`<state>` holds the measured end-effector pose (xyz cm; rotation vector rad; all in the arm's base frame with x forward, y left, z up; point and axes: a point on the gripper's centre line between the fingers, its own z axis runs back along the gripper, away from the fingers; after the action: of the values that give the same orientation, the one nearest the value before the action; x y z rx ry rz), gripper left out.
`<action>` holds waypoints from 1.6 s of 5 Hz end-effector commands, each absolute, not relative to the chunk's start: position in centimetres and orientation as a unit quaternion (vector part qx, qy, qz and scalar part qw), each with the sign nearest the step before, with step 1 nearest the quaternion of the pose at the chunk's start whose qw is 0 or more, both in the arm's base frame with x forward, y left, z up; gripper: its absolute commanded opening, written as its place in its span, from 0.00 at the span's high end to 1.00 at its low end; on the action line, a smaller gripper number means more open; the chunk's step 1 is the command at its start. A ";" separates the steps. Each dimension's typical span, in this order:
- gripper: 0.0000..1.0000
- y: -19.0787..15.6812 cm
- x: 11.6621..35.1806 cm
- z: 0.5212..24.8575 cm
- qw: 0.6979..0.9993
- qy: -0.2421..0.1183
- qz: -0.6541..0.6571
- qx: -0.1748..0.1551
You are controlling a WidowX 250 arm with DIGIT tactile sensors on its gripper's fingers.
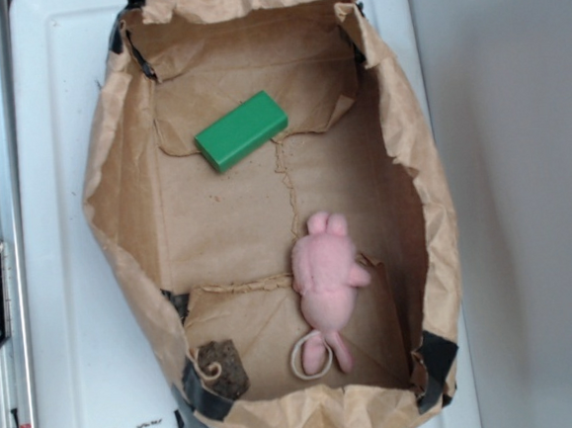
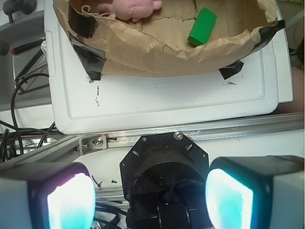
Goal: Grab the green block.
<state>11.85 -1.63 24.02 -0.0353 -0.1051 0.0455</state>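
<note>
The green block (image 1: 241,129) lies flat on the floor of a brown paper-lined box (image 1: 114,168), in its upper left part. In the wrist view the green block (image 2: 202,26) shows near the top, inside the same box, far from the fingers. My gripper (image 2: 150,193) is open, with nothing between its two glowing pads (image 2: 70,202). It hangs back over the robot's black base, outside the box. The gripper does not appear in the exterior view.
A pink plush toy (image 1: 327,275) lies in the box's lower right, also seen as the pink toy (image 2: 136,8) at the wrist view's top. A dark brown lump (image 1: 222,366) sits in the lower left corner. The box rests on a white tray (image 2: 162,102). Cables (image 2: 21,83) lie to the left.
</note>
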 end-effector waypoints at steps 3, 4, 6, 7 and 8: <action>0.00 -1.0 17.5 24.0 0.995 -0.065 0.071 -0.019; 0.00 -0.6 19.9 23.9 0.993 -0.073 0.091 -0.020; 0.00 -0.4 22.4 26.1 0.986 -0.114 0.110 -0.055; 0.00 -0.2 23.3 27.4 0.980 -0.136 0.121 -0.075; 0.00 0.3 25.2 26.1 0.976 -0.157 0.137 -0.062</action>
<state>22.44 -0.70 23.58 -0.1213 -0.0987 0.2403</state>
